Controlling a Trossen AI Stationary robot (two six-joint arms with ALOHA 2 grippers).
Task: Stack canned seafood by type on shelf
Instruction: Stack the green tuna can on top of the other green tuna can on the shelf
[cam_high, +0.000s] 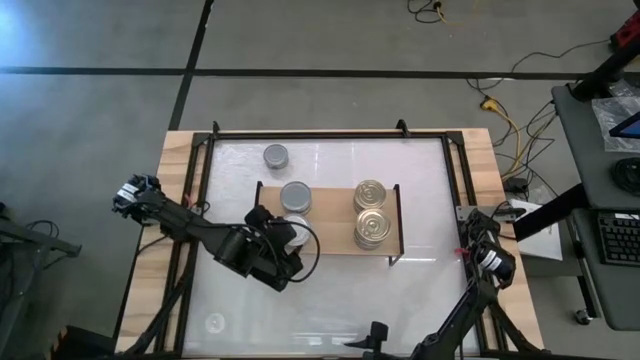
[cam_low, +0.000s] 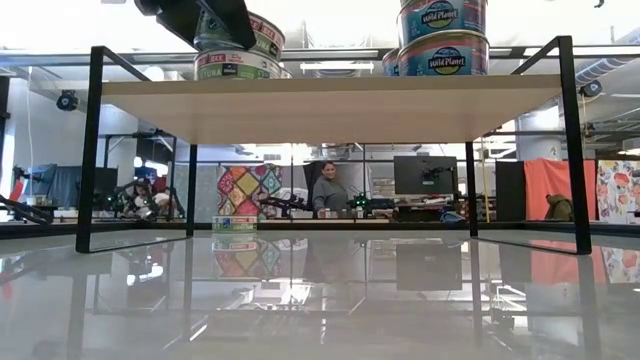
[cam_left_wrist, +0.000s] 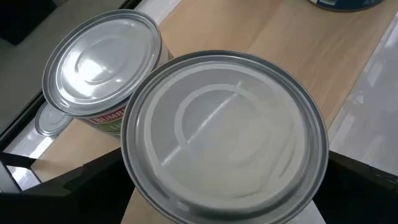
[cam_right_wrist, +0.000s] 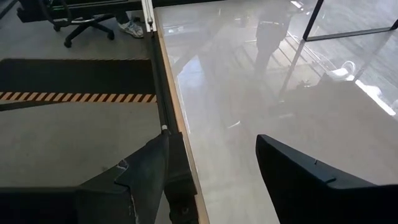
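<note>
The shelf (cam_high: 330, 238) stands mid-table. On its right part sit gold-topped tins (cam_high: 371, 228), stacked two high in the low view (cam_low: 443, 40). On its left part, one silver tin (cam_high: 296, 196) sits at the far side. At the near side another silver tin (cam_left_wrist: 224, 137) rests on top of a third (cam_low: 235, 65). My left gripper (cam_high: 288, 238) is open, with a finger on either side of that top tin. Over the table's near edge, my right gripper (cam_right_wrist: 211, 168) waits open with nothing in it. My left gripper comes at the top silver tin slanting down from the table's near left. One finger (cam_left_wrist: 74, 183) and the other (cam_left_wrist: 367, 177) stand at opposite sides of its wall. The tin's rim hides the wall there, so I cannot tell whether they touch it.
A lone silver tin (cam_high: 276, 156) stands on the white tabletop beyond the shelf's far left. Black rails (cam_high: 300, 134) frame the tabletop. A person (cam_low: 328, 190) sits in the room behind. Open tabletop lies near and right of the shelf.
</note>
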